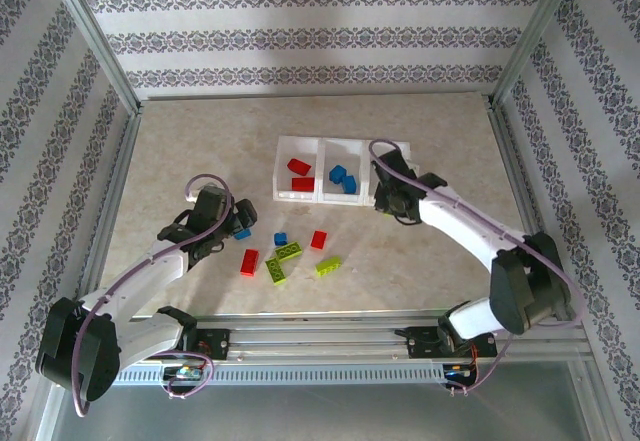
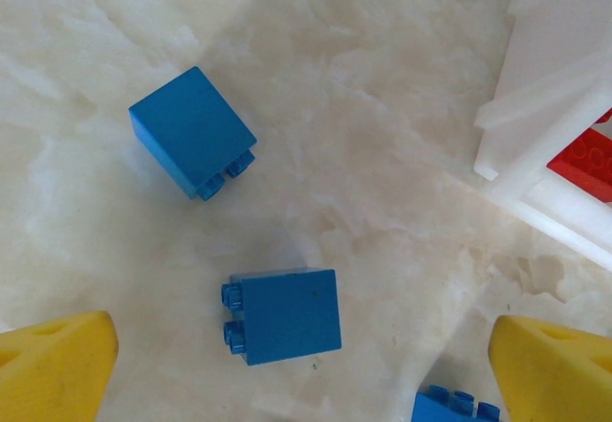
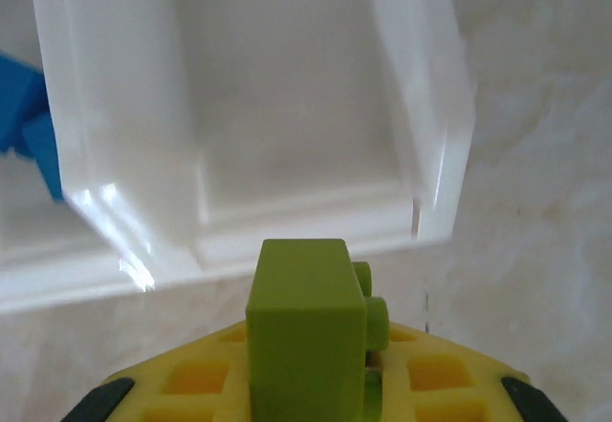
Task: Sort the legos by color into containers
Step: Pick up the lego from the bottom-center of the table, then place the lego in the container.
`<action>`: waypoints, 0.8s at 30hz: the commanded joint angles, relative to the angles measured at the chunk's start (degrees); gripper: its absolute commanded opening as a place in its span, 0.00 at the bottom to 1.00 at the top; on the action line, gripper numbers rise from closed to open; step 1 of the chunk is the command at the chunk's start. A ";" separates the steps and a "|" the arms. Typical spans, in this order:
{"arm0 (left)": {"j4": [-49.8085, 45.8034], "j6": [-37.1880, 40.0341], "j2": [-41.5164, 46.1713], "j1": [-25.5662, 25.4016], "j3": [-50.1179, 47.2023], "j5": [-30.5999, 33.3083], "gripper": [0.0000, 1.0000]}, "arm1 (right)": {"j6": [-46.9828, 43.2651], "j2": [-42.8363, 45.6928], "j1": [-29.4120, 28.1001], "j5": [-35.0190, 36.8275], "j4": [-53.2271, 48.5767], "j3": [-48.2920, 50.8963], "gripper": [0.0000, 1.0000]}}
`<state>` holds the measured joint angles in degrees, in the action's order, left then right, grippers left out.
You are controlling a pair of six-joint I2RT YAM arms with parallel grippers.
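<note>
Right wrist: right gripper (image 3: 316,388) clamped on lime green lego (image 3: 304,331), empty tray compartment (image 3: 426,106) at 12 o'clock. Light, stiff, slick (likely to twist); best pinched across flat sides. Over blue lego (image 2: 285,315) on table (image 2: 382,106), left gripper (image 2: 301,341) spread wide, empty.

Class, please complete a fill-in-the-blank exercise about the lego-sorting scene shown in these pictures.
1. The right pincer is shut on a held brick coloured ____.
2. The left-compartment bricks in the tray are ____.
3. The open left pincer hangs over table bricks coloured ____.
Missing words: lime green; red; blue.
</note>
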<state>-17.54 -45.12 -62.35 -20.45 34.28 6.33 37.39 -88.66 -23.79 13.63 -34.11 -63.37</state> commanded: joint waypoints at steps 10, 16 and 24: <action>-2.57 -0.23 1.43 0.87 0.74 1.22 1.00 | -9.41 -12.92 6.15 -2.97 -1.05 -11.68 0.21; -2.59 -0.06 2.49 0.92 0.69 1.06 1.00 | -10.51 -16.98 6.56 -3.61 -0.87 -13.48 0.22; -2.33 0.20 2.68 0.90 0.94 0.62 1.00 | -10.65 -18.96 6.76 -4.22 -0.35 -13.10 0.31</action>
<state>-18.06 -45.28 -60.42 -20.34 34.28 6.44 27.40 -107.46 -17.37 9.74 -34.02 -75.44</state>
